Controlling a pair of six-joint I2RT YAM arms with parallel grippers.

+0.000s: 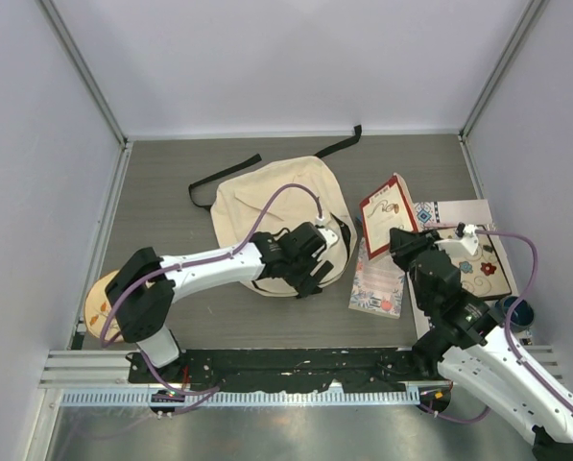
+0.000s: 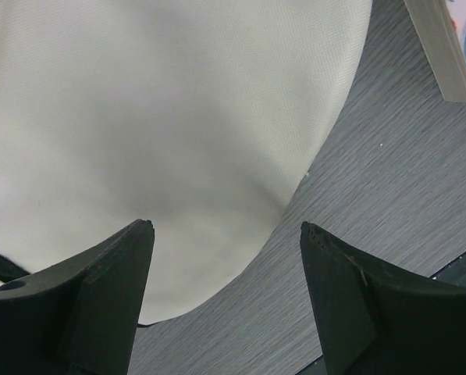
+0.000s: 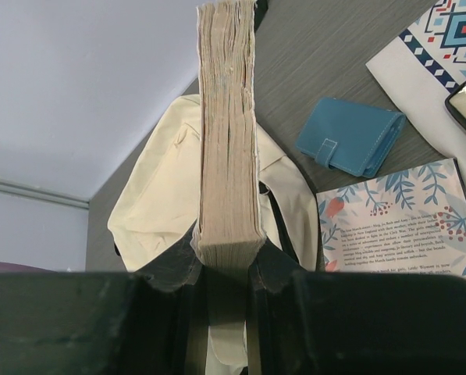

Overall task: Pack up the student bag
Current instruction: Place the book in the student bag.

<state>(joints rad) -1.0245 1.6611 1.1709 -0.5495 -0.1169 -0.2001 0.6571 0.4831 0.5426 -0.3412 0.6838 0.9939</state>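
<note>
The right hand [image 3: 229,262] is clamped on a book [image 3: 227,133] held on edge. The bag [image 1: 267,206] lies flat on the tabletop [image 1: 171,173], to the left of that hand. The left hand [image 2: 226,228], jaws wide apart and empty, hangs over the bag's near edge

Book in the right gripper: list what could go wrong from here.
The right gripper pinches the book by one edge only; it could tilt or slip. The bag lies flat, no opening visible, and the left gripper hangs open over it, so the book may just push fabric.
</note>
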